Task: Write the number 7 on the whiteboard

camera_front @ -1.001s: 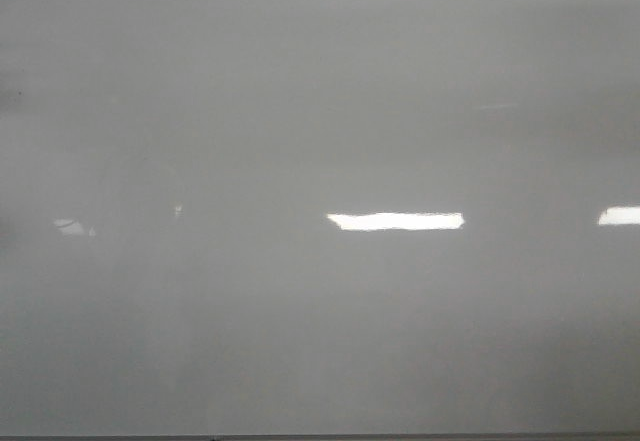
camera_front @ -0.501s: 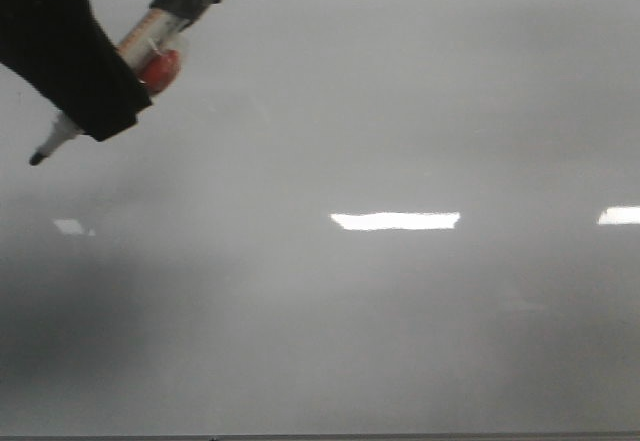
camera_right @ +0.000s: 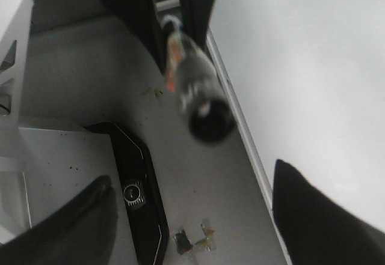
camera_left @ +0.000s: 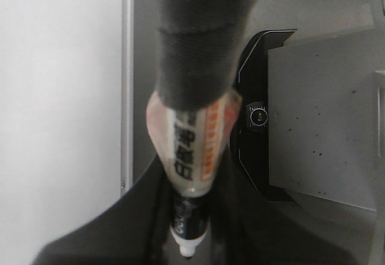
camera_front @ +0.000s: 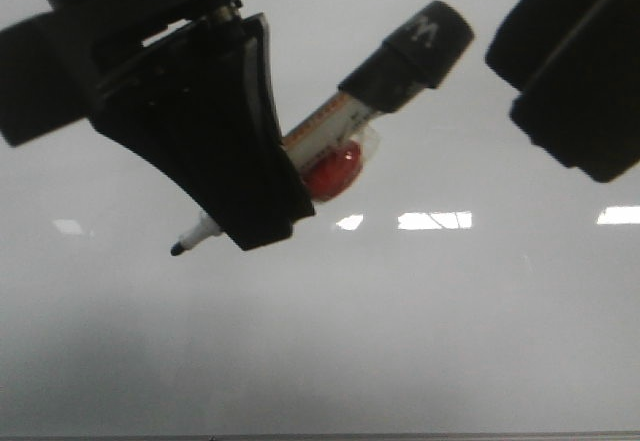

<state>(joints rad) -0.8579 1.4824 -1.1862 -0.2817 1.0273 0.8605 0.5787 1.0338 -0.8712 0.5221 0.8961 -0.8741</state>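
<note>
The whiteboard [camera_front: 420,341] filled nearly the whole front view as a glossy pale grey field, with bright rectangular glare patches [camera_front: 435,220] across its middle and a thin dark edge along the bottom. No drawn line could be made out on it, so the number 7 was not visible in any view.

A marker [camera_front: 345,131] hung in front of the board, tilted, its black tip [camera_front: 177,249] low toward the left and its black cap end [camera_front: 425,46] high toward the right. A white and orange label band and a red patch [camera_front: 335,169] showed on the barrel. Whether the tip touched the board could not be told.

The left gripper [camera_front: 225,176] pinched the marker, its dark fingers [camera_front: 215,131] pressed against the barrel on both sides; the left wrist view showed the barrel [camera_left: 195,151] running down between them. The right gripper [camera_right: 192,217] stood apart at the upper right of the front view, its fingers [camera_right: 313,217] spread and holding nothing.

In the wrist views, the board's metal frame edge [camera_left: 127,85] met a grey surface [camera_right: 78,79]. A black housing with a small round lens [camera_left: 258,116] lay on that surface beside a pale grey plate [camera_left: 319,115]. A few small scraps [camera_right: 194,238] lay near the housing.
</note>
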